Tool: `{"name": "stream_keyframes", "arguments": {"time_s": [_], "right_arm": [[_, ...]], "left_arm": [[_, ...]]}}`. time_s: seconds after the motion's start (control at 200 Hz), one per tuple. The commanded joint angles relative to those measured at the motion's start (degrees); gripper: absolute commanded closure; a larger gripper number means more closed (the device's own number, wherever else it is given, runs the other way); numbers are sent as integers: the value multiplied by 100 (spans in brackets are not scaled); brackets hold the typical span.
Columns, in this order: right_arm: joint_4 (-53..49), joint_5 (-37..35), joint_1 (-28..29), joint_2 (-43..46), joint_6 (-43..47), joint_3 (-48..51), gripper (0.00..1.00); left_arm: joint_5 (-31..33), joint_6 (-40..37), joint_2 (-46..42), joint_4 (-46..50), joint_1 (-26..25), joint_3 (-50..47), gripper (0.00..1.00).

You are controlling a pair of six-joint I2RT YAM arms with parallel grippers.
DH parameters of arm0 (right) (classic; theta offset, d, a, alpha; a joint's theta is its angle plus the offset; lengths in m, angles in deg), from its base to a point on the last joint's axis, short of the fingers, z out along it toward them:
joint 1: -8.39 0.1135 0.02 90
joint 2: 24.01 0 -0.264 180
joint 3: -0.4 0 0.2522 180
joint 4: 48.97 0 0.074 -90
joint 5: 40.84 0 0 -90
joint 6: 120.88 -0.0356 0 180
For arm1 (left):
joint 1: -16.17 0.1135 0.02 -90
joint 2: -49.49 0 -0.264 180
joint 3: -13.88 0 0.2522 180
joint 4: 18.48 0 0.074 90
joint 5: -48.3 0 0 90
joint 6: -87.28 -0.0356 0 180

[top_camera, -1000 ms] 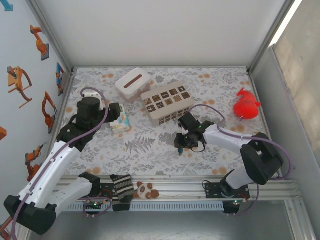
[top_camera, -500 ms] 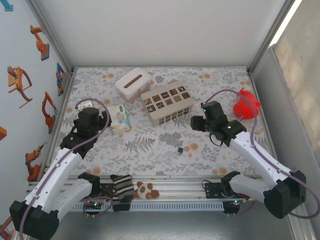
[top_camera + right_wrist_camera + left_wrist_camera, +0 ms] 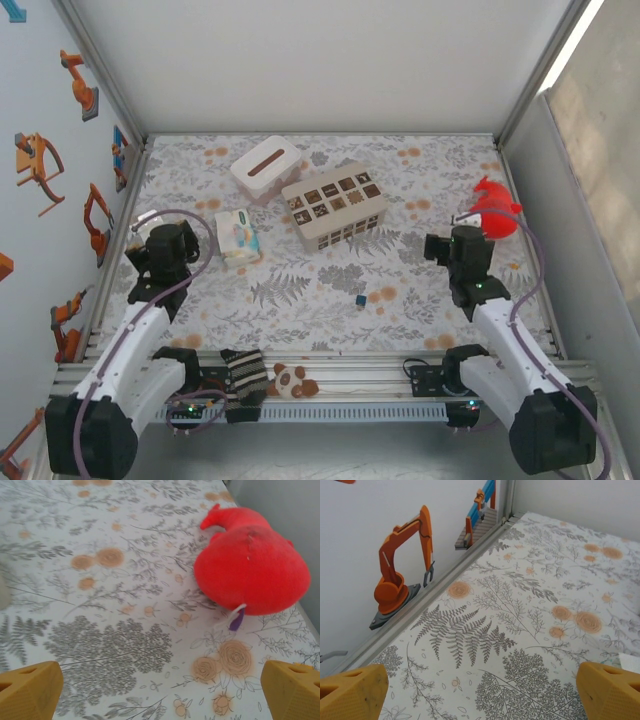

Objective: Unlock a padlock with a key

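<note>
Left gripper point(image 3: 480, 695): hanging released above the floral table point(image 3: 520, 605).
Right gripper point(image 3: 160, 690): released, facing the red plush point(image 3: 250, 570), whose purple tag point(image 3: 236, 622) is showing close-up.
Small dark object point(image 3: 360, 299): lying before the compartment box point(image 3: 334, 205); too small to tell padlock or axis.

A dark blue speck point(image 3: 360, 299) on the worktop point(image 3: 420, 190) is too small in the top view to tell what it is. The contents of the beige box point(image 3: 334, 205) are likewise too small to make out. In the left wrist view, the bottom edge cuts off the yellow fingertips point(image 3: 351, 692) of the left jaws, and the right edge clips a white thing point(image 3: 631, 662). In the right wrist view, the fingertips point(image 3: 27, 690) of the right jaws are cropped the same way, and the left edge cuts a pale shape point(image 3: 2, 594).
</note>
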Motion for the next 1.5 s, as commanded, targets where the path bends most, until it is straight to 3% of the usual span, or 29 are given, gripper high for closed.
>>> {"name": "stream_keyframes", "arguments": {"time_s": [0.0, 0.275, 0.441, 0.501, 0.656, 0.952, 1.087, 1.493], "right_arm": [[1665, -23, -318, -386, 87, 343, 0], [4528, 198, -466, -1944, 271, 987, 0], [5026, 791, -549, -2508, 657, 797, 0], [5366, 1002, -643, -2788, 713, 813, 0], [6320, 1405, -816, -3775, 686, 816, 0], [5395, 1424, -1078, -3718, 320, 385, 0], [5396, 1417, -1076, -3712, 336, 383, 0], [5395, 1459, -1082, -3720, 363, 379, 0]], "left_arm": [[-415, -589, 532, -1113, 29, -96, 4], [-1405, -1005, 1810, -2763, 38, -388, 4], [-1941, -1361, 2453, -3851, 57, -664, 4], [-2147, -1479, 2440, -3536, 71, -535, 4], [-2426, -1733, 2566, -4136, 206, -711, 4], [-3289, -1500, 3808, -6400, 802, -1223, 4], [-2882, -1369, 3717, -4710, 802, -408, 4], [-2858, -1358, 3711, -4764, 802, -461, 4]]}}
